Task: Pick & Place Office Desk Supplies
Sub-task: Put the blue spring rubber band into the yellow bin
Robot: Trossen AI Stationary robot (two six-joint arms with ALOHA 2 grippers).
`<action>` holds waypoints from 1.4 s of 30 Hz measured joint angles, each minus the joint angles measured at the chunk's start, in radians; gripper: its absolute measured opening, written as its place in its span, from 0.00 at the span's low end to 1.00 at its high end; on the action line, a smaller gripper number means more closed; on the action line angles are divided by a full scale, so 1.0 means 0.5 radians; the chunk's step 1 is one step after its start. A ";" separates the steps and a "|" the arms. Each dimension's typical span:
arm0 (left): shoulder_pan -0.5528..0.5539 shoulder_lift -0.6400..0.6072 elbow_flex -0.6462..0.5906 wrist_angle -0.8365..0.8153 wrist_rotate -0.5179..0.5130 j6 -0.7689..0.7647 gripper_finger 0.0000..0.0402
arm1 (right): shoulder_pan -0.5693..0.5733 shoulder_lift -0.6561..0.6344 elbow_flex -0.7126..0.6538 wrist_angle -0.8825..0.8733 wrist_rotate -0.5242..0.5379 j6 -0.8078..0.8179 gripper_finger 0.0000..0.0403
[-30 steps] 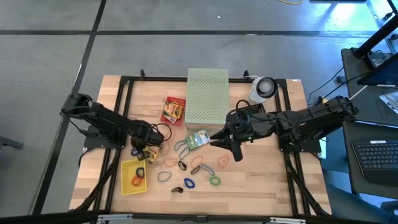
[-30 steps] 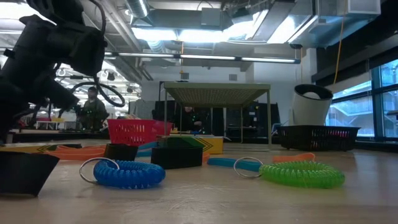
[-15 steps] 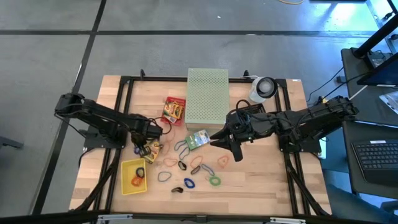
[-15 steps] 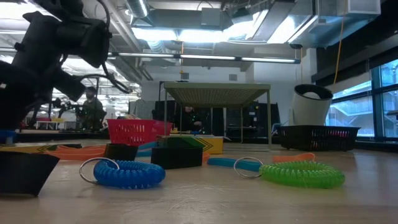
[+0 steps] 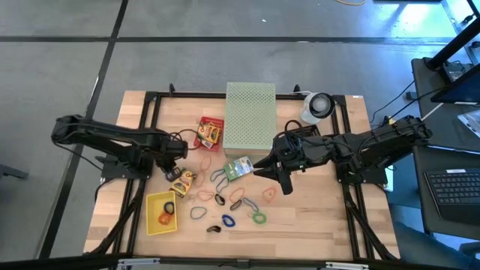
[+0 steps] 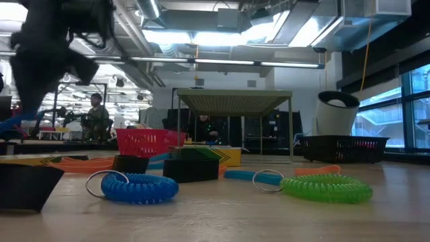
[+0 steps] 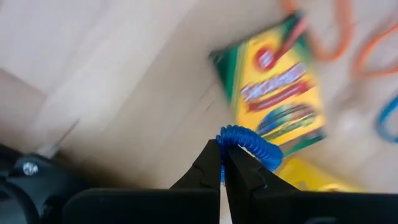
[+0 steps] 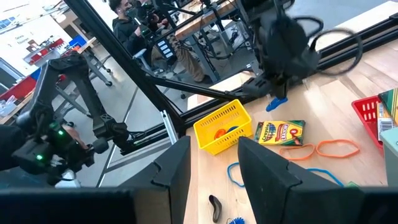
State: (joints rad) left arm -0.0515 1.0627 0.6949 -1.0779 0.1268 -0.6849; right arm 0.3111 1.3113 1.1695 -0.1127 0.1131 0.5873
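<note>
The wooden table (image 5: 315, 225) stands on a grey floor (image 5: 187, 45). Long bright lights (image 6: 201, 62) hang from the ceiling. Big windows (image 6: 403, 114) are on one side.

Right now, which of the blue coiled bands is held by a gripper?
The blue coil pinched in the left gripper, lifted above the crayon box; the others lie on the table and in the yellow bin.

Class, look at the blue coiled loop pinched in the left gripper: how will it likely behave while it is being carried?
The blue coiled loop is probably light and springy: it hangs from the shut left gripper by one small pinch, keeping its curve. Being a coil, it may stretch or swing rather than stay rigid. Dropped, it would likely flop flat, not roll far.
</note>
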 joint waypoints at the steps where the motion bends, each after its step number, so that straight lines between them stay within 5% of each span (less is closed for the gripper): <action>1: 0.010 -0.016 0.030 0.000 -0.006 0.000 0.00 | 0.000 0.000 0.000 0.000 0.002 0.000 0.33; 11: -0.073 -0.032 0.419 -0.145 0.163 0.273 0.00 | 0.000 0.000 0.000 0.000 0.005 0.008 0.33; 21: -0.490 0.120 0.695 -0.315 0.397 0.220 0.00 | 0.000 -0.001 0.000 0.001 0.004 0.031 0.33; 31: -1.031 0.449 0.738 -0.248 0.291 -0.066 0.00 | 0.000 -0.001 0.000 0.000 0.003 0.020 0.33; 42: -1.243 0.752 0.738 -0.012 0.070 -0.264 0.00 | 0.000 -0.001 0.000 0.000 -0.004 0.014 0.34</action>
State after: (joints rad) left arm -0.6729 1.4388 1.0637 -1.0839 0.1617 -0.8168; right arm 0.3111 1.3109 1.1694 -0.1127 0.1112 0.5945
